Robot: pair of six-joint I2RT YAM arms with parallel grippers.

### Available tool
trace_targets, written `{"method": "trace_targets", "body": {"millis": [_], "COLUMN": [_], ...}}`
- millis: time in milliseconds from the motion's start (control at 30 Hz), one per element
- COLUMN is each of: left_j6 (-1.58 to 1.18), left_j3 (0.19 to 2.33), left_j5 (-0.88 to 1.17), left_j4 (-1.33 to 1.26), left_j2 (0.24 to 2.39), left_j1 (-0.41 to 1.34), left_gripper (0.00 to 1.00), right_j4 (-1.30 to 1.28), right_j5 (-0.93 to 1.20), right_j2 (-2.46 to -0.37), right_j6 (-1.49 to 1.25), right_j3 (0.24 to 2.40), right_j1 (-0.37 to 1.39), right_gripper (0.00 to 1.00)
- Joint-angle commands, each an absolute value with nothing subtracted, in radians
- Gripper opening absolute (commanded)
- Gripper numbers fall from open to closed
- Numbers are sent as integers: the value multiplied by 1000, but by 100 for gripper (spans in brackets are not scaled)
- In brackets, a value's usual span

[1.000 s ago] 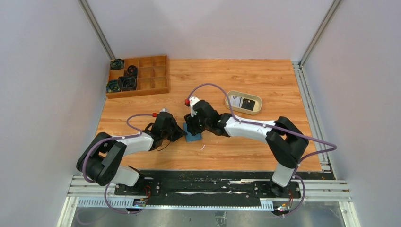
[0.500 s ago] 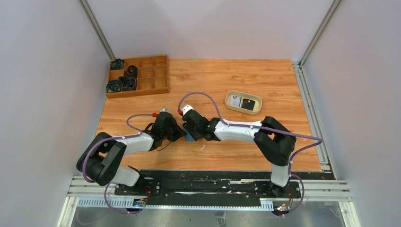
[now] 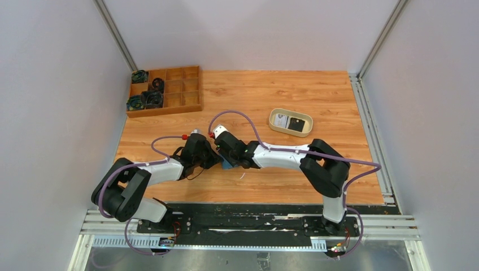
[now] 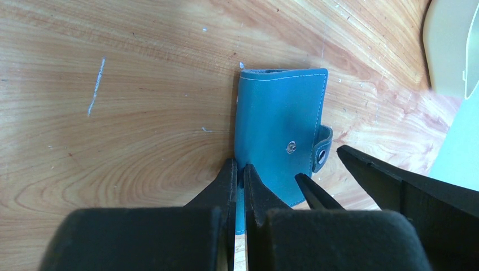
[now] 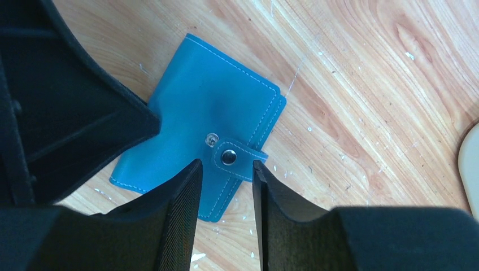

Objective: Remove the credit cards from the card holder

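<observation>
**A:** What's changed over the last second?

**B:** Only the right arm (image 3: 282,155). Its elbow has tucked in. The right gripper (image 5: 226,162) has slid toward 9 o'clock, closer to the left one. From overhead the card holder (image 5: 209,107) showed a fair blue patch before. Now only a sliver shows between the two wrists. The left arm (image 3: 164,169) hasn't budged.

**A:** Where's the card holder?

**B:** Flat on the table (image 3: 316,90), about 7 o'clock of centre. It's folded shut, outer face up. The strap (image 5: 251,160) wraps over the edge, but its snap sits just beside the stud (image 5: 212,138), not on it.

**A:** Grippers?

**B:** Left gripper (image 4: 239,165): jaws together, tips down at the card holder's edge nearest that arm. A strip of blue shows between the fingers. I can't tell if it's nipped or only pressed. On the right, the jaws are apart and pointing down, one finger either side of the strap. The tips are just short of the snap, and I can't tell if they touch it.

**A:** Poses?

**B:** The left forearm is low, coming in from 8 o'clock. The right forearm is nearly level, coming in from 3 o'clock, with the elbow bent sharply back to its base at 5 o'clock.

**A:** Anything nearby?

**B:** A cream tray (image 3: 271,120) at 2 o'clock of the card holder, well apart. A wooden compartment box (image 3: 169,109) out at 11 o'clock.
</observation>
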State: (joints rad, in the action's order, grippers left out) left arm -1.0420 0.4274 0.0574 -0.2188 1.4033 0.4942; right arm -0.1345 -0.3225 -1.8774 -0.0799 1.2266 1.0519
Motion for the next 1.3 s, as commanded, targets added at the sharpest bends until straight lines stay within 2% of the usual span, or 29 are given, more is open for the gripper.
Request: {"method": "trace_targets", "body": {"millis": [0,467,833,1267], "left_j6": [-988,-986,-983,-982], "left_j3": [397,394,396,394], "left_j5": [3,3,3,2], "left_j4": [-63,-62,-63,-59], "left_j2": [1434,1433,1437,1437], "left_j1": [494,494,494,494], "left_gripper": [0,0,0,0], "right_j4": [-133,-104,-106,-104], "right_j5": [-338,-327,-330,-246], "right_j2": [-1909,-1922,-1940,-1943], "right_j6": [-68,-67,-67,-94], "right_j3": [1259,1260,1282,1295], "right_j1": [1065,1063,1060,1042], "right_gripper": [40,28,0,0]}}
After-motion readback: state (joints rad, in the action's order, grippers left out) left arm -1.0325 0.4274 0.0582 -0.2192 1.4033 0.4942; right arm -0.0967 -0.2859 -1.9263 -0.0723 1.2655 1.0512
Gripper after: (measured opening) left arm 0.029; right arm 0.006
